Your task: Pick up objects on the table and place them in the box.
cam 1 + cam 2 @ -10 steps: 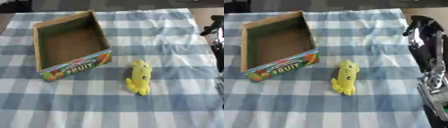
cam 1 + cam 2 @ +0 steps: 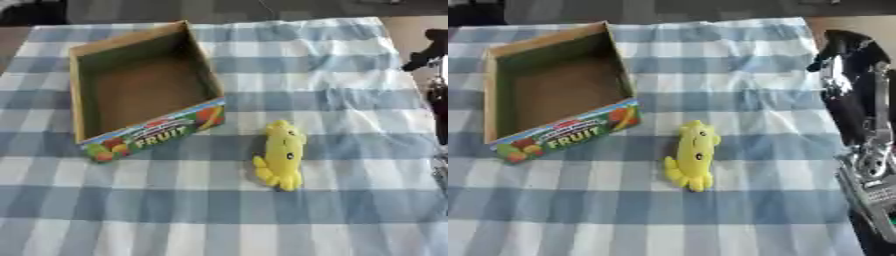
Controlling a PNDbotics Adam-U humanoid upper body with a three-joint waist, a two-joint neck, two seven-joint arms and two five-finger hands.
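In the middle of the checked cloth (image 2: pixel 262 220) lies the yellow toy (image 2: pixel 282 154), flat on the bench, long axis running roughly toward and away from the robot, its small face showing near the far end. It sits just beside the box (image 2: pixel 87 95), apart from it, off that printed FRUIT front panel at the near right corner. The box is open-topped and looks empty, turned askew on the cloth.

Over at the right edge, the right hand (image 2: pixel 843 52) hangs dark above the cloth, well apart from the toy, the silver arm (image 2: pixel 868 165) trailing toward the near corner. Whether its fingers are spread or curled, I cannot tell; it reads only as a dark shape. It holds nothing that I can see. The left hand shows in neither view.

So the step in hand looks like the reach, and nothing is in the box yet. To do it well, I'd say come in from the right and above, fingers spread, and close across the toy's narrow middle rather than along its length. It looks soft, so it should give under the fingers; take the body, not the little limbs at the near end. Then lift clear before travelling left, because that front wall stands between toy and box floor. Clip the rim and the light box may slide on the cloth. Release low over the brown floor.
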